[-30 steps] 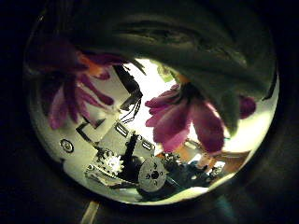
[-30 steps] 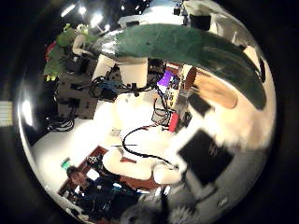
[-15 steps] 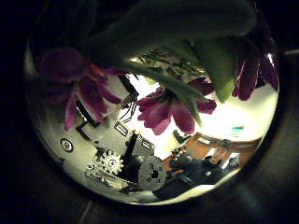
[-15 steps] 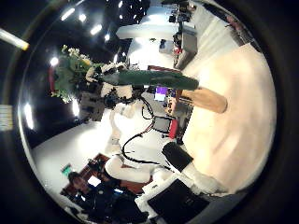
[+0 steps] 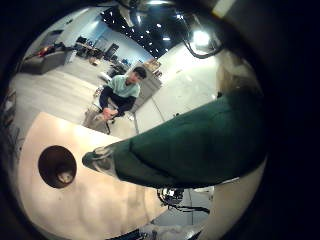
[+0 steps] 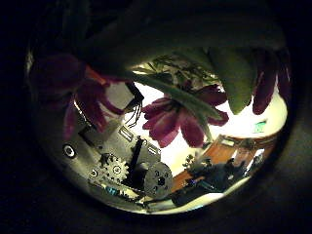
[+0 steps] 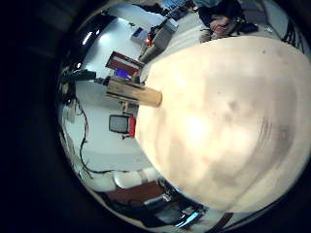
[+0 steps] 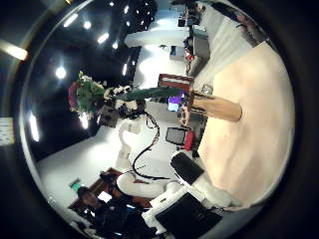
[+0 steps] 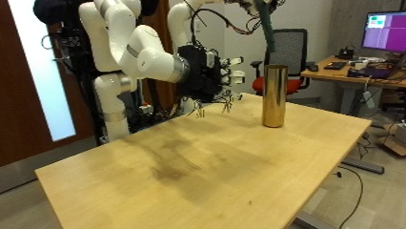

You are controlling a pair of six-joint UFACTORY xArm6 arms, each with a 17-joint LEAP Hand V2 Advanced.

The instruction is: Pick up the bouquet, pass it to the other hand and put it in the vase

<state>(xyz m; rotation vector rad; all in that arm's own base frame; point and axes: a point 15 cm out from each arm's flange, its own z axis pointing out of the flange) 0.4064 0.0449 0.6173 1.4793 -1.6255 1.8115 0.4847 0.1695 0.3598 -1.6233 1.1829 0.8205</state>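
The bouquet's green wrapped stem [image 9: 269, 27] hangs from the outside view's top edge, tip down over the tall gold vase [image 9: 273, 95] on the wooden table [image 9: 215, 176]. My left hand [image 6: 132, 174] is curled on it: purple flowers [image 6: 175, 117] crowd its thumb side palm view, and the stem [image 5: 190, 145] crosses its little finger side view above the vase's dark mouth [image 5: 57, 167]. My right hand [image 9: 210, 78] hovers empty beside the vase, fingers relaxed. From it I see the bouquet [image 8: 90, 97] and the vase [image 8: 221, 108] [image 7: 134, 93] at a distance.
Behind the vase stands an office chair [image 9: 294, 48]. A desk with a monitor [image 9: 385, 29] is off the table's far end. The table's near edge is cut off by the bottom of the outside view.
The stem was close to my right palm; now it looks small and far, so the right hand has let go and drawn back. The flowers have shifted slightly at the left palm.
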